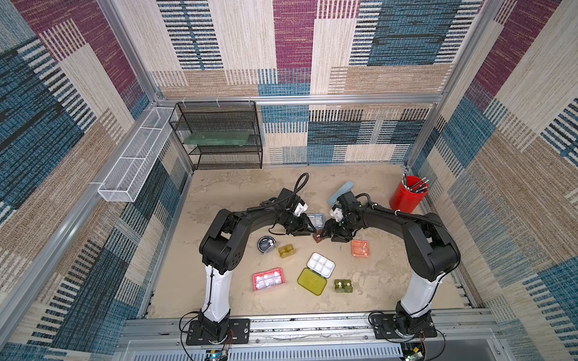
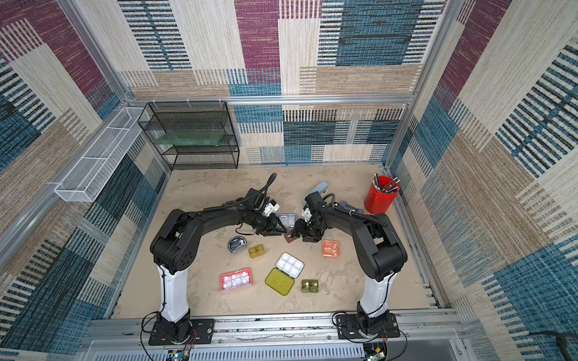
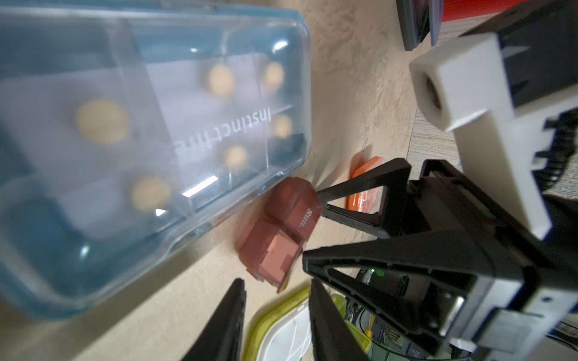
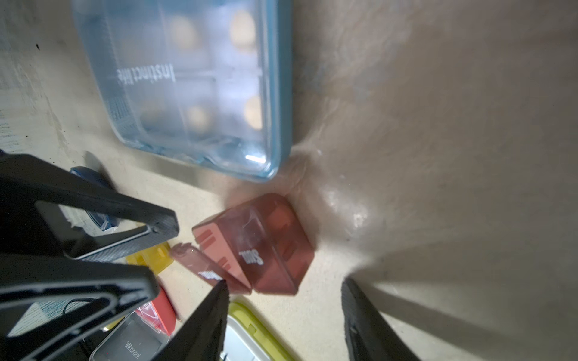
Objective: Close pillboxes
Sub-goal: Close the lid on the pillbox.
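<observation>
A sandy beige tabletop (image 1: pixel 234 193) lies inside walls of patchwork woven fabric. A black wire-mesh shelf (image 1: pixel 219 134) stands at upper left and a red pen cup (image 1: pixel 406 193) at right.

Both arms arch inward and meet at frame centre over the small brown translucent pillbox (image 1: pixel 318 236). It sits just below the light blue translucent pillbox (image 1: pixel 316 219).

The left gripper (image 3: pixel 276 284) has its fingers slightly parted and holds nothing. The right gripper (image 4: pixel 285 283) is spread wide and empty, with one fingertip (image 4: pixel 219 292) at the brown box's open lid flap; the other flap is down.

Lower in both top views lie the round black pillbox (image 1: pixel 266 244), amber pillbox (image 1: pixel 287 251), orange pillbox (image 1: pixel 360 248), pink pillbox (image 1: pixel 269 279), dark green pillbox (image 1: pixel 343 285) and the yellow-green pillbox (image 1: pixel 312 281), which is open.

Whether that fingertip touches the flap is unclear. The blue box is blurred in both wrist views.
</observation>
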You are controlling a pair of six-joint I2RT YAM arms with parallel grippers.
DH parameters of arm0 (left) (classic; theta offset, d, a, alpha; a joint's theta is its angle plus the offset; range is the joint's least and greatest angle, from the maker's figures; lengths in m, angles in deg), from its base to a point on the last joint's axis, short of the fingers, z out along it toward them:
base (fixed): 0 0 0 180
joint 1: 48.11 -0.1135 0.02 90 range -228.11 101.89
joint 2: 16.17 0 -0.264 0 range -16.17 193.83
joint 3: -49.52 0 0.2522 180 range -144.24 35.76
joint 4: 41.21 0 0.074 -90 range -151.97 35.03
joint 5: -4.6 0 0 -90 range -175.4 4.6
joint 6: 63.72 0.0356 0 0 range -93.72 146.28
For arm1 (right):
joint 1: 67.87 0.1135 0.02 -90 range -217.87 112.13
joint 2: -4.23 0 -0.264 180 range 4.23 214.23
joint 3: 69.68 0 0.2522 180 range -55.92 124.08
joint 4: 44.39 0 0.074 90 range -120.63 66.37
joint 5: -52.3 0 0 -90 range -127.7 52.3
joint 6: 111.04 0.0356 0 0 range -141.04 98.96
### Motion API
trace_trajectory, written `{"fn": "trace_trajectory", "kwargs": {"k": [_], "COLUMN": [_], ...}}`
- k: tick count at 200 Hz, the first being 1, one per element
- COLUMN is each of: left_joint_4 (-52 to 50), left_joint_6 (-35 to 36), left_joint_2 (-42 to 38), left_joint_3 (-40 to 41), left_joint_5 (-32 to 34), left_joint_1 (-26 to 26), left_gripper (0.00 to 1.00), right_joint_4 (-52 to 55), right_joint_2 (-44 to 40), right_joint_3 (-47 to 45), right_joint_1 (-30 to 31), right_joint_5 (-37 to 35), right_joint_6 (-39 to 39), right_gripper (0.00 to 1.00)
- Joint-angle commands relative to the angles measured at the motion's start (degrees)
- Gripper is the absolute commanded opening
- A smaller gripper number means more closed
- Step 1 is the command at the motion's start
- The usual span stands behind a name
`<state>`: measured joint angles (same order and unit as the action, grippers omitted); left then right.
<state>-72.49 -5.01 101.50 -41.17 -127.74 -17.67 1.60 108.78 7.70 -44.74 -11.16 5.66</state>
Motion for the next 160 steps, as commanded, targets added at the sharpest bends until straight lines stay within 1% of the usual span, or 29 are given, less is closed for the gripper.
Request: {"fn": "trace_trajectory", "kwargs": {"k": [1,46,75,98,160], "left_joint_4": [-1.3,-3.9,-5.0,-5.2,-4.9], "left_joint_6": [2.8,5.0,6.1,6.6,6.9], "left_joint_2": [0.6,2.7,4.1,4.2,4.1], "left_joint_3": [-0.9,-3.5,-5.0,-4.8,-3.8], "left_joint_5": [0.0,1.1,1.1,1.1,0.7], "left_joint_1": [0.0,0.1,0.4,0.7,1.1], "left_gripper": [0.36,0.36,0.33,0.30,0.29], "right_joint_4": [-0.3,0.0,0.0,0.0,-0.2], "right_joint_2": [0.1,-0.4,-0.6,-0.8,-1.4], "right_joint_3": [-0.4,-1.0,-1.3,-1.4,-2.3], "right_joint_1": [-0.2,-0.3,-0.3,-0.2,-0.2], "right_joint_5": [-0.7,-0.8,-0.9,-1.1,-1.4], "right_joint_6": [-0.6,-0.7,-0.5,-0.3,0.0], "right_gripper": [0.60,0.60,0.60,0.59,0.59]}}
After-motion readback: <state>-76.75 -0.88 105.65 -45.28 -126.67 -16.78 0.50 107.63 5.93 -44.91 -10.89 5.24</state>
